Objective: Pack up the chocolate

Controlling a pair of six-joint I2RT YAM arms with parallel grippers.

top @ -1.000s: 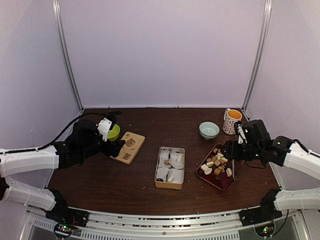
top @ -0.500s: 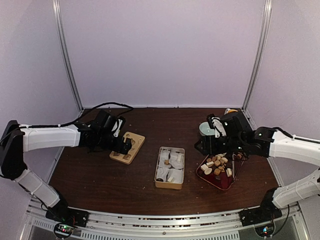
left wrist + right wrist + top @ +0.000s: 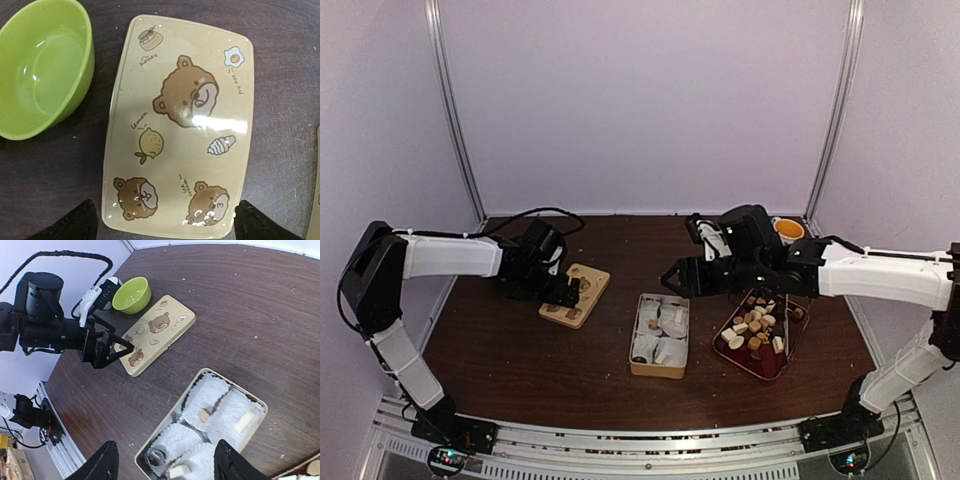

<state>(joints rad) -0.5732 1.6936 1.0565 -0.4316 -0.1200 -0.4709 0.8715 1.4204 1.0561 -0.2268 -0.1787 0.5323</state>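
Note:
The chocolate [image 3: 752, 325] is a heap of white, tan and dark pieces on a red tray [image 3: 767, 364]. A few more pieces lie in white liners inside the open tin [image 3: 657, 372]: a tan cube [image 3: 203, 415], a white bar [image 3: 243, 421] and a dark round one [image 3: 159, 456]. My right gripper [image 3: 167, 462] hangs open and empty above the tin's far end. My left gripper [image 3: 167, 222] is open, low over the tan bear-print lid [image 3: 180, 130], its fingertips standing either side of the lid's near short end.
A green bowl [image 3: 42, 65] sits empty just beside the lid. A mug with an orange inside [image 3: 787, 228] stands at the back right, behind my right arm. The red tray lies right of the tin.
My right arm has swung left from the red tray to above the tin. My left arm has come down lower over the lid.

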